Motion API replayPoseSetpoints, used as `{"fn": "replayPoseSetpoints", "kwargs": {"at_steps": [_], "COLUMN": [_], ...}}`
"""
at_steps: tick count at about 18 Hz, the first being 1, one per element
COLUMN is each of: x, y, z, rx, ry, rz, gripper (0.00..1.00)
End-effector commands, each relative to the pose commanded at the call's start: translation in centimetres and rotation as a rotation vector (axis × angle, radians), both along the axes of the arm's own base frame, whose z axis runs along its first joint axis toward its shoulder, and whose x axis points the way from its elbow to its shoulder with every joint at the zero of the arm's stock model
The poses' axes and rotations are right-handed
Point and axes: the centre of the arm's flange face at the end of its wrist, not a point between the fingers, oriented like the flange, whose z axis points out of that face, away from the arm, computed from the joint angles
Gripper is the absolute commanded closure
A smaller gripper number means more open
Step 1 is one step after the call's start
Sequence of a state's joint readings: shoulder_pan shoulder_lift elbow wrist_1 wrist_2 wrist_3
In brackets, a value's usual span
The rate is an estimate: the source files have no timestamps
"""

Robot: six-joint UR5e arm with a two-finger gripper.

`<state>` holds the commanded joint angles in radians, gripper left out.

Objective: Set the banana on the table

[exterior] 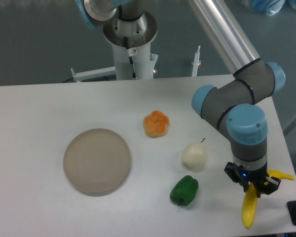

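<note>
Nearest the lens, at the lower right of the frame, the bright yellow curved plastic-looking banana [248,210] hung lengthwise above the flat white matte table [49,108], its upper part held in the black two-finger gripper [252,186], whose fingers stood either side of it. Left of the gripper sat a green bell pepper [184,190] and a pale white pear [194,155], above them an orange lobed fruit [156,124], and at centre left a round beige-grey plate [97,161]
</note>
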<state>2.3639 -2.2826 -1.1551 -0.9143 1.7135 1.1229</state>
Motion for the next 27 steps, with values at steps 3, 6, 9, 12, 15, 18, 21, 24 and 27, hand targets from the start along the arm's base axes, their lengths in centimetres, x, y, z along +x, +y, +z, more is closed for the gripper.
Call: {"fn": "replayPoseSetpoints", "kwargs": {"at_steps": [3,6,9,12,15,18,21,24,27], "x": [0.1,0.3,0.5,1.7,2.5,2.8,3.0,4.0,5.2], "y": [-0.1,-0.3,-0.5,-1.6,-3.6,-7.2,-10.2,-12.6,-16.2], "z": [0.0,-0.1,1.0,1.9,1.8,1.2,1.8,1.0,-0.4], "rx": [0.001,-0.003,-0.001,-0.004,-0.024,-0.076,-0.098,-0.116,-0.157], "ry": [-0.003,-0.005,0.008,-0.008,-0.029,-0.045,-0.056,-0.087,-0.126], "rz": [0.002,0.004,0.004,-0.006,-0.008,-0.055,-0.080,-0.118,-0.194], "gripper": [0.70,0.70,0.70,0.70,0.70,0.70,0.70,0.70,0.70]}}
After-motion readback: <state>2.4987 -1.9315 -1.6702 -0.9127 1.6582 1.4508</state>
